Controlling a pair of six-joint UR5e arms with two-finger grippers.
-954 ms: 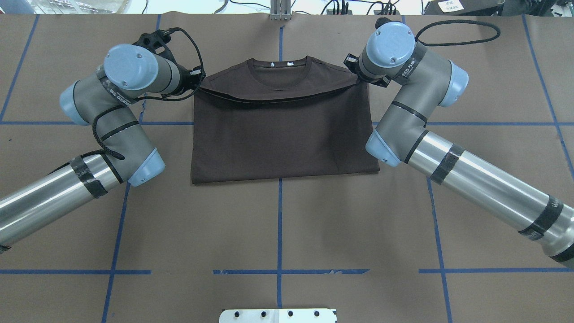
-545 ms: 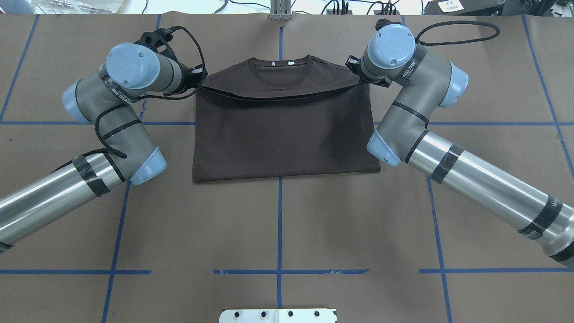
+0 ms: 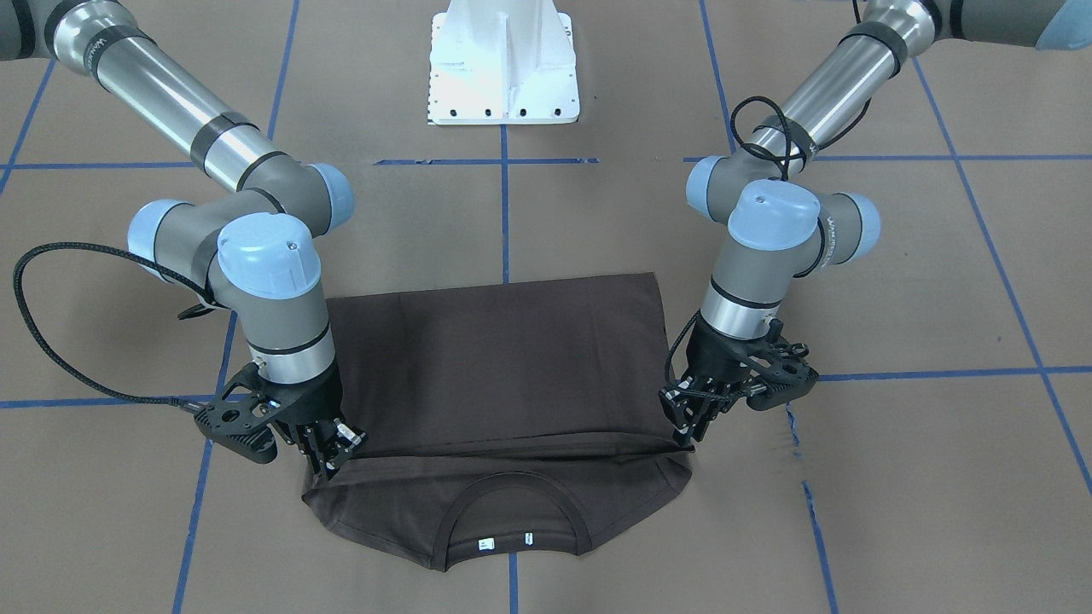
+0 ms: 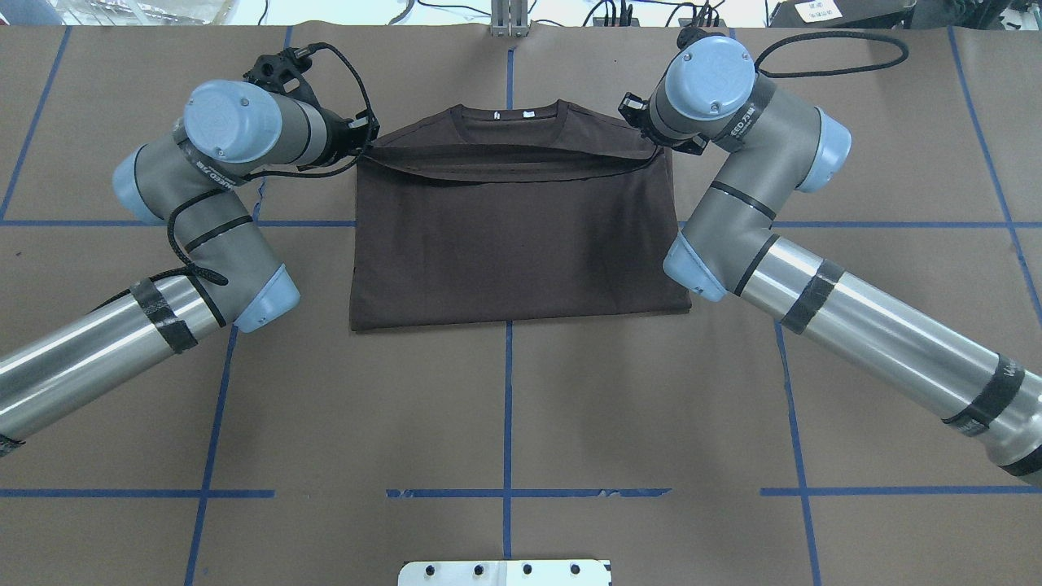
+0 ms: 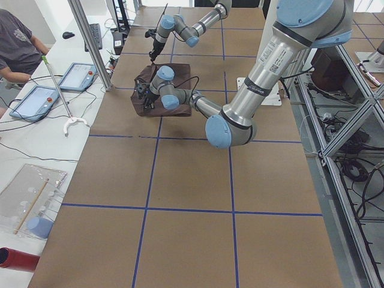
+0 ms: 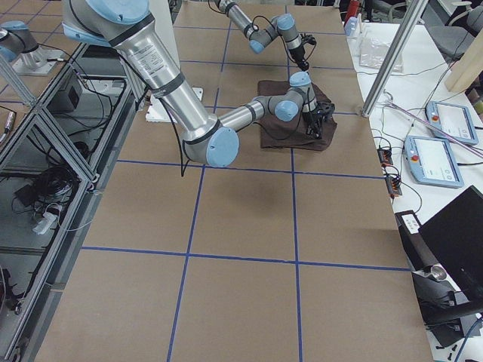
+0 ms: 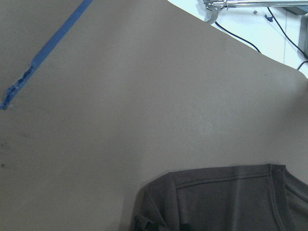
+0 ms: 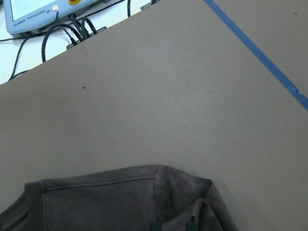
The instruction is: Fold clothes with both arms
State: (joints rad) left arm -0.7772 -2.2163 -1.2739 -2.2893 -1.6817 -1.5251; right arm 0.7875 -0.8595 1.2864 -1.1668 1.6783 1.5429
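T-shirt (image 4: 513, 244) lies flat on the tabletop (image 4: 635, 391), centred on a blue tape line (image 4: 507, 423), at the far side from the pedestal base (image 3: 503, 64). It is doubled over: the near fold sits toward the robot, and the upper layer's free edge runs across just short of the collar (image 3: 512, 477).

Collar and white neck labels (image 3: 487, 542) are exposed. The shirt's front below them is covered by the upper layer.

Left claw (image 4: 364, 146) is at the left end of that free edge, opening to let go of the cloth. Right claw (image 4: 651, 140) is at the right end, likewise letting go of the edge. The edge lies on the lower layer between the two claws.

Overhead view: both claws are largely hidden under the wrist joints, with only black brackets and cable showing. Front-facing view shows them better, left claw (image 3: 685, 431) and right claw (image 3: 334, 452), but the fingertips merge with the dark fabric.

Wrist views: only a shoulder seam of the T-shirt at the bottom of frame, the rest tabletop, with cables and equipment beyond its edge. Fingers are cut off. Side views are too small to judge grip.
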